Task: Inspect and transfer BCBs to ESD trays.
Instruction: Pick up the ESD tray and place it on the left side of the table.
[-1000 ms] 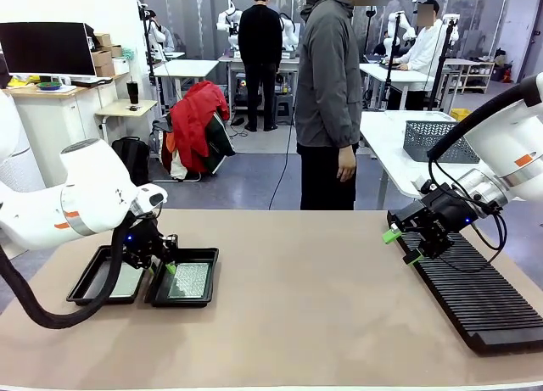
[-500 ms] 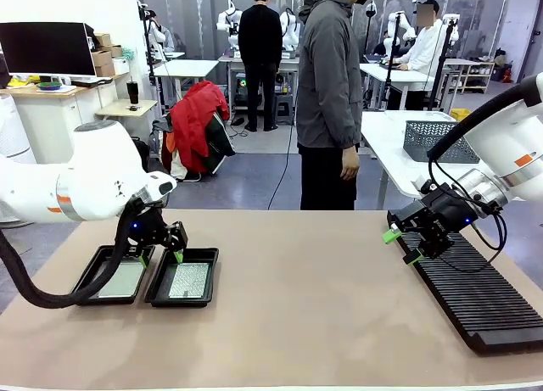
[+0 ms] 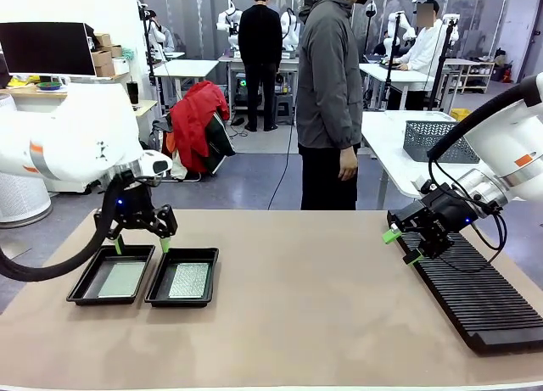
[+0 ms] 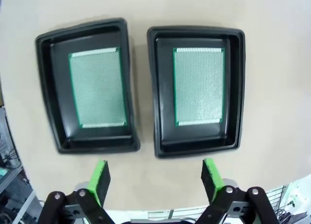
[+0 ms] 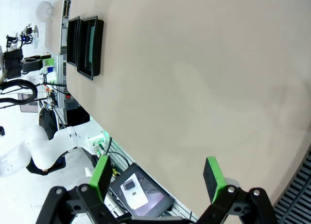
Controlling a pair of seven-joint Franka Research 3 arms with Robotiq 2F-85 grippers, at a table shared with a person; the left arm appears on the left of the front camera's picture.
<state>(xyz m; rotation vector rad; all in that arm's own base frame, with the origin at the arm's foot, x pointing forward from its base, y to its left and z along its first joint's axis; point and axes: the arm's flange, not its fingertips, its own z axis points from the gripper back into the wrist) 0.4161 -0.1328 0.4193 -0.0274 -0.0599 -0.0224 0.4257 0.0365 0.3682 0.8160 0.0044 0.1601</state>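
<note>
Black ESD trays, green dotted-grid BCBs, tan table

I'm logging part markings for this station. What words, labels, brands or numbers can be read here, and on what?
No text can be read.
BCBs: only a fine dot pattern, no print.
ESD trays: plain black, no label.
Slotted rack: no marking to be made out.
Orange patches on the right arm and left arm: too small to tell if they carry print.

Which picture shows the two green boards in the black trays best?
The left wrist view: it looks straight down on both boards, each in its tray. The front view shows them slanted; the right wrist view, tiny and edge-on.
</note>
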